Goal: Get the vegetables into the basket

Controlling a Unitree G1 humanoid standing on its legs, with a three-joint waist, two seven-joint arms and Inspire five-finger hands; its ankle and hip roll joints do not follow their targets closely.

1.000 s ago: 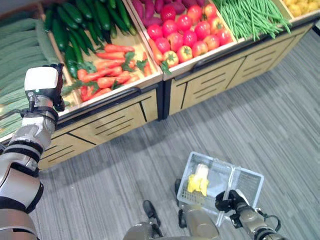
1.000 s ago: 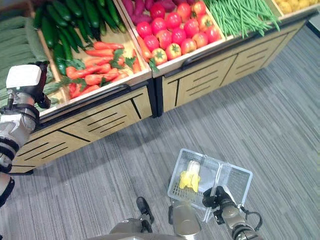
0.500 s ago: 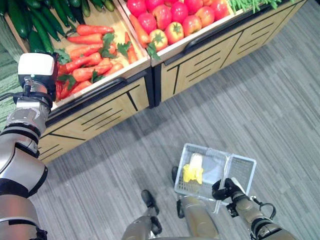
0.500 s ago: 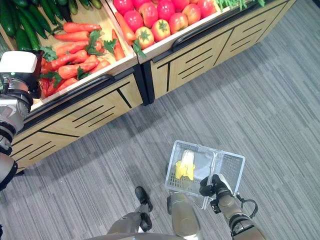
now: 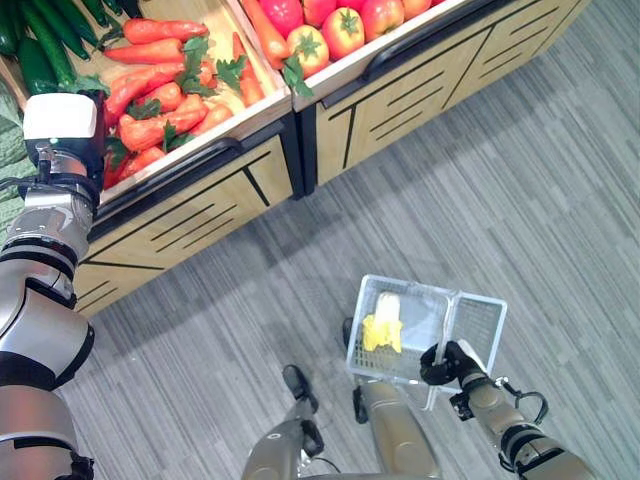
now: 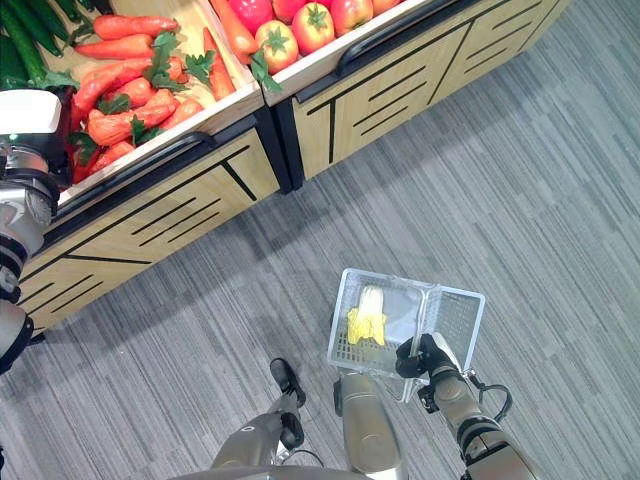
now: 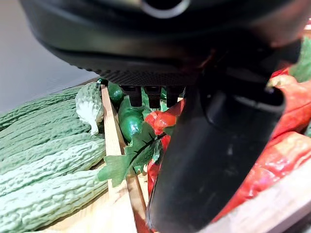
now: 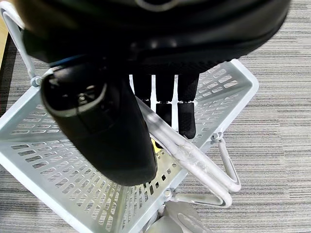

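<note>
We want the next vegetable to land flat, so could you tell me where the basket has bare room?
The basket is free across its right half, between the handle gripped by the right hand and the right wall. The left half is crowded by the yellow vegetable. The left hand hangs over the packed carrots.

Basket (image 5: 484, 316) white perforated; cabbage (image 5: 382, 322) yellow and white; carrots (image 5: 160, 90) orange-red, green tops; floor (image 5: 520, 180) grey striped.
</note>
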